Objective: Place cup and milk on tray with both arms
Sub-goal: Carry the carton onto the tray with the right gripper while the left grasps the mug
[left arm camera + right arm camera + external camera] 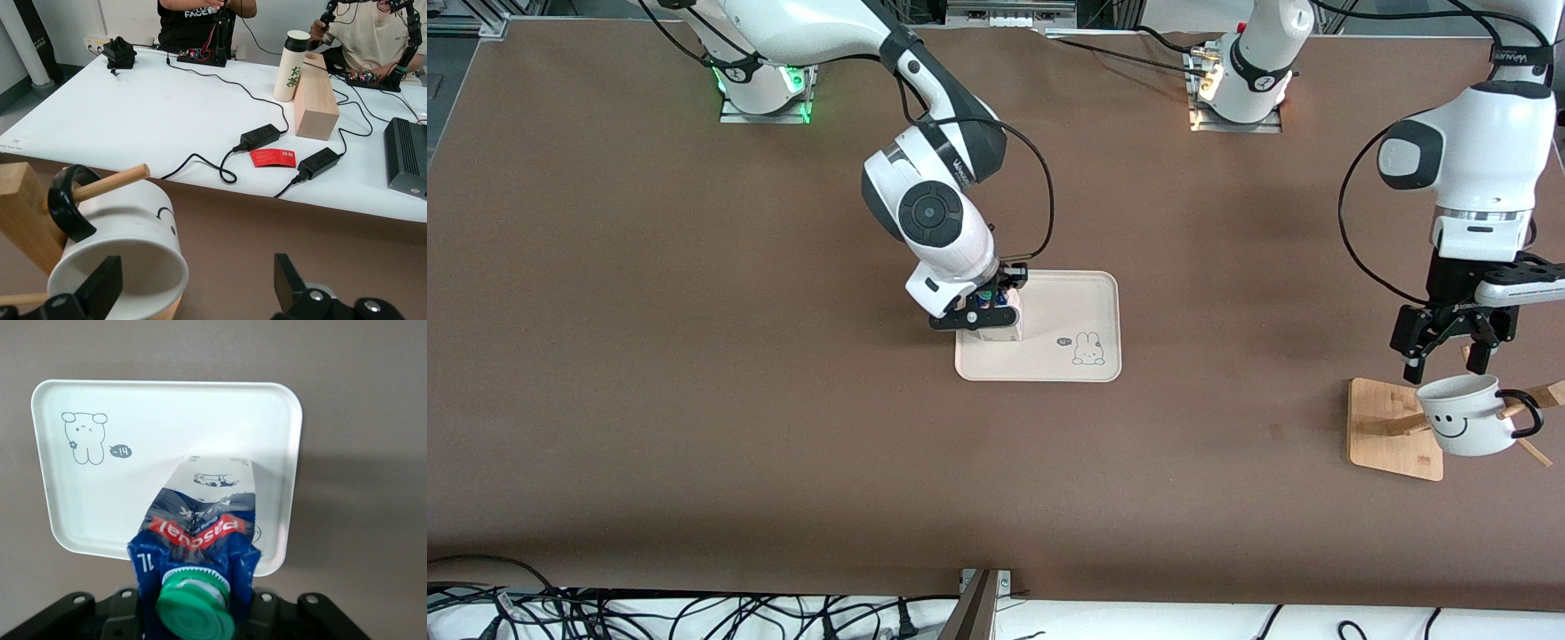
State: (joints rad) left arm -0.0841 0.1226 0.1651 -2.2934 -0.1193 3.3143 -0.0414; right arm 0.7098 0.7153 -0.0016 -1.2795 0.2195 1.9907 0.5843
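A: Start with your right gripper (pixel 980 313). Where is it?

B: Low over the cream tray (pixel 1063 307), at the tray end toward the right arm's side of the table. Its fingers are clamped on the milk carton (pixel 996 322), and the carton's base looks to be on or just above the tray floor; you can't tell which from the front view.

A: And from the right wrist view?

B: You see the carton (pixel 200 533) from the top: green screw cap (pixel 195 605) closest to the lens, blue gable with a red band, white body lower down. The tray (pixel 160 427) lies under it, rabbit drawing (pixel 83 437) at the tray's other end.

A: Your left gripper (pixel 1449 351)?

B: Fingers spread apart, gripping nothing, hanging just above the white smiley mug (pixel 1469 413). The mug hangs tilted on a peg of the bamboo rack (pixel 1392 431), near the left arm's end of the table, well apart from the tray.

A: Left wrist view confirms?

B: Yes. The mug's open mouth (pixel 123 267) faces the camera, black handle (pixel 67 207) hooked over a wooden peg (pixel 110 182). One fingertip (pixel 107 283) sits in front of the rim, the other off beside the mug.
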